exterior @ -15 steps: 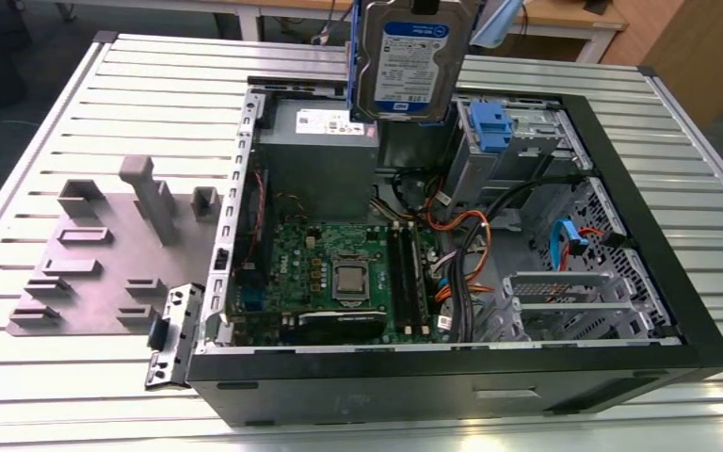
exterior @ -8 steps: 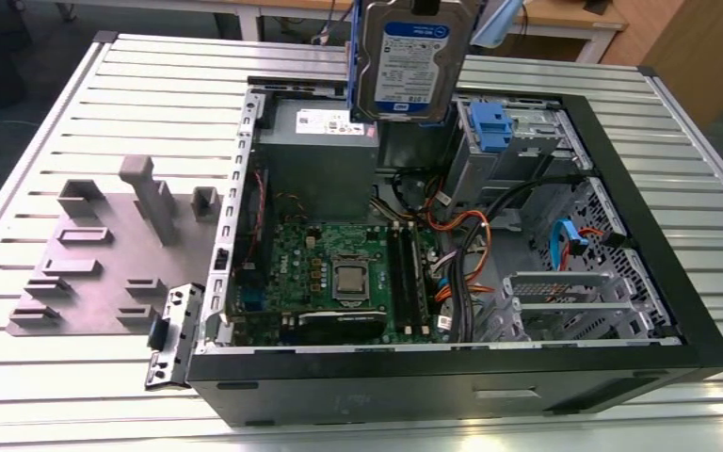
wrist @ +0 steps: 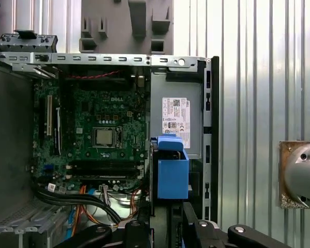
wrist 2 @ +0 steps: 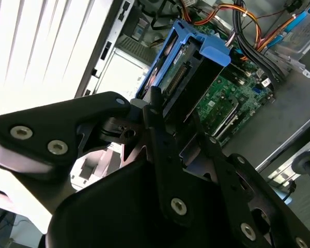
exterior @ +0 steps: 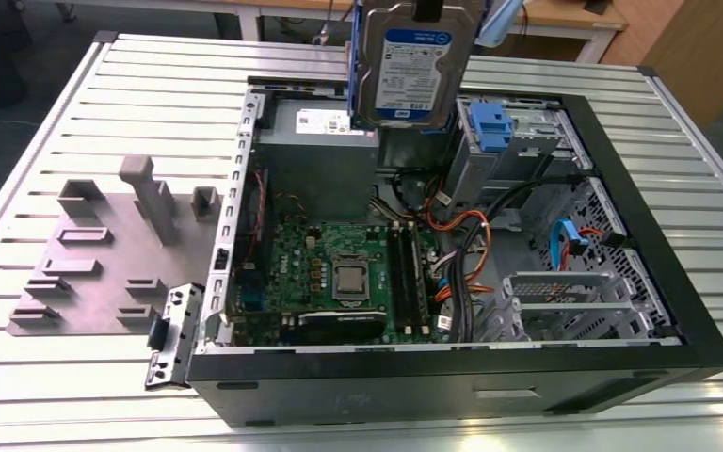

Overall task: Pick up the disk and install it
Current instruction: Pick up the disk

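**Status of work**

1. Pick-up: judged complete. The disk (exterior: pixel 409 71) hangs clear of the counter (exterior: pixel 60 113) and touches nothing below it.
2. Installation: not yet done. The disk sits in no bay and is apart from the drive cage (exterior: pixel 519 132).

**Hand**

The hand (wrist 2: pixel 173 111) is clenched on the disk. In the second wrist view its black fingers (wrist 2: pixel 154 111) press on opposite sides of the blue carrier frame.

**Position of the disk**

In the exterior view the disk stands upright with its labelled face toward the camera. It hangs above the far end of the computer case (exterior: pixel 437 391), over the gap between the power supply (exterior: pixel 317 151) and the drive cage. In the first wrist view the carrier's blue end tab points down into the case, just beside the power supply's white sticker.

**Containers and contents**

- The computer case lies on its side on the counter with the side panel off. It holds:
  - the motherboard (exterior: pixel 336 273) on the case floor;
  - the grey power supply at the far end;
  - orange and black cables (exterior: pixel 462 226) between the motherboard and the cage;
  - the grey metal drive cage, with another blue-tabbed caddy (exterior: pixel 490 127) seated in it.
- A grey fixture plate (exterior: pixel 98 254) lies on the counter at the exterior view's left, well apart from the disk.
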